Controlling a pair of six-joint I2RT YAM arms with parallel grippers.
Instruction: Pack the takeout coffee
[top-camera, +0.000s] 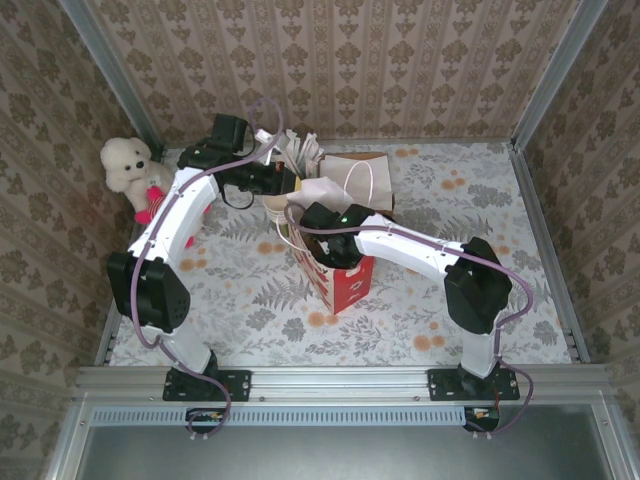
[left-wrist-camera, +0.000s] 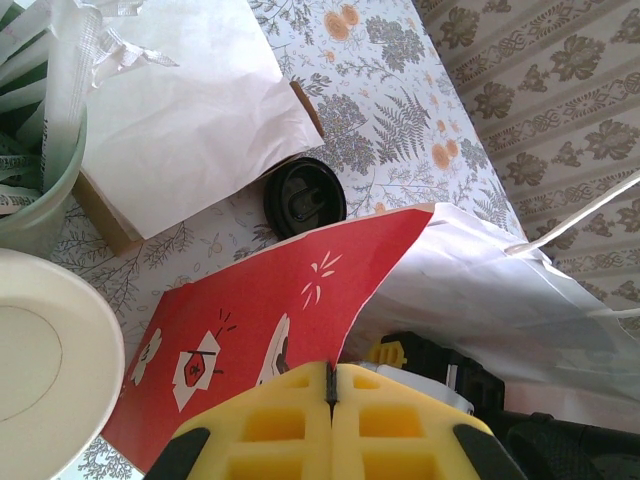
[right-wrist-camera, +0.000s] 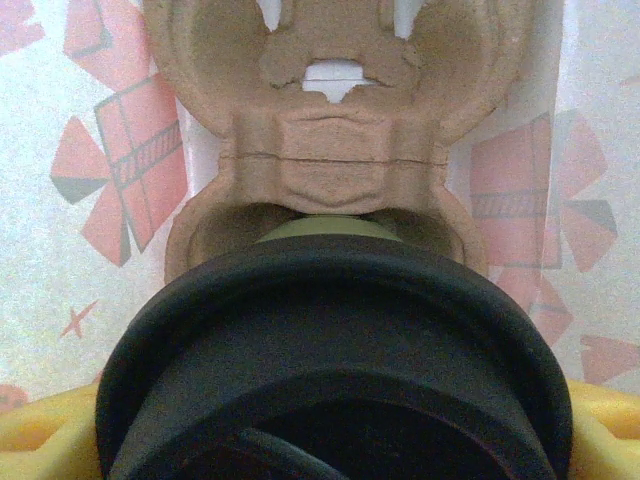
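Takeout coffee (right-wrist-camera: 335, 350) was held inside paper bag (left-wrist-camera: 260, 320), over pulp carrier (right-wrist-camera: 335, 150) seated in it, clamped by right gripper (right-wrist-camera: 330, 435). Left gripper (left-wrist-camera: 330, 420) was pinched together on the bag's rim. Cup was judged light, crushable, spill-prone: best gripped mid-wall, upright.

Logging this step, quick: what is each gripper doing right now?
Left gripper: closed, pinching the red paper bag by its edge.
Right gripper: holding the dark green paper cup with black lid.
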